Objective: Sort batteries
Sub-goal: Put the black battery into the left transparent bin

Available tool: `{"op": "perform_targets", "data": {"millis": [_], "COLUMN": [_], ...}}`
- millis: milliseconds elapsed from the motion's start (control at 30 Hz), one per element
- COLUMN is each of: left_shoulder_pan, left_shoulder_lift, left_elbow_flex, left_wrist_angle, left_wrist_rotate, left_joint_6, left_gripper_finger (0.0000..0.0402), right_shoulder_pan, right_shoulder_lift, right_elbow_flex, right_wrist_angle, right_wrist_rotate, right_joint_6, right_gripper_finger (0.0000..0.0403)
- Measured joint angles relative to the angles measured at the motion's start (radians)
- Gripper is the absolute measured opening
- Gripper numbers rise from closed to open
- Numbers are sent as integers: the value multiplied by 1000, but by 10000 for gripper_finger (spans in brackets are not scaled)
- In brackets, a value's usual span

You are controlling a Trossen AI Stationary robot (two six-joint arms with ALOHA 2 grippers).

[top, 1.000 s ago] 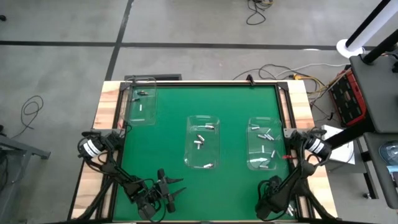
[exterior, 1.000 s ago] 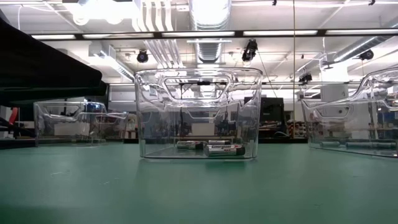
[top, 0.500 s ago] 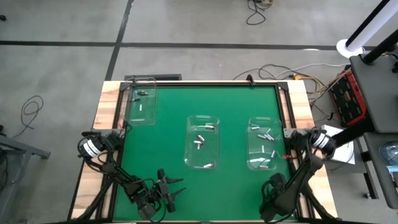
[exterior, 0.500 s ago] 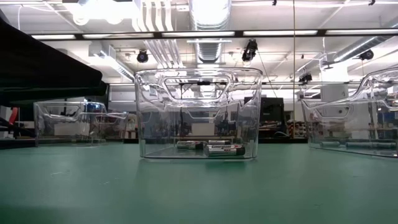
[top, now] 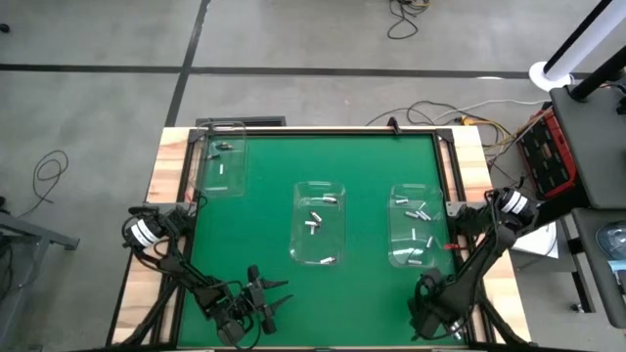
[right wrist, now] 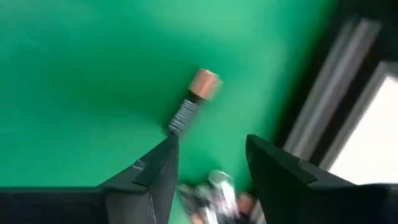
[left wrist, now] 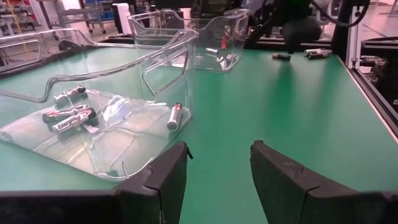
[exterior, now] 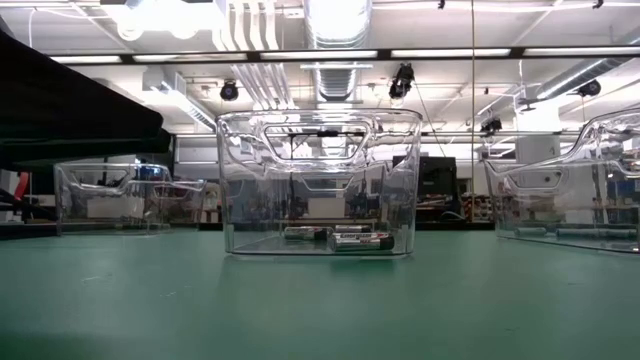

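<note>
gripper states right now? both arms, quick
Left gripper: open, empty, near the table's front edge by the middle bin.
Right gripper: open, empty, over loose batteries on the mat at front right.

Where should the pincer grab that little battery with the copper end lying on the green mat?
Probably around the middle of the small copper-tipped battery, coming straight down from above. It lies flat on the green table mat, so the open right pincer should put one finger on each long side, closing across its round body, not its ends.
</note>
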Motion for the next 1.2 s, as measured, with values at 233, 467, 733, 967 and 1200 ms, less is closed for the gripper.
{"op": "perform_targets", "data": {"millis": [233,467,733,967,1200], "left_shoulder_pan": [-6,-8,-17,-19,-19], "left_shoulder_lift": [0,0,-1,-1,-1], "left_elbow_flex": [0,0,-1,-1,-1], "left_wrist_angle": [0,0,-1,-1,0], "left_wrist_rotate": [-2,-18,-23,-27,-28], "left_joint_6": [-2,-1,-2,-2,-2], "left_gripper_finger": [157,157,157,157,157], "right_shoulder_pan": [-11,-15,-30,-30,-30], "right_shoulder_lift": [-20,-43,-44,-35,-26], "right_elbow_flex": [-24,-67,-125,-121,-46], "right_wrist_angle": [51,122,290,288,232], "right_wrist_rotate": [60,133,181,206,228], "right_joint_6": [2,-30,-100,-181,-260], "right_gripper_finger": [169,160,137,75,21]}}
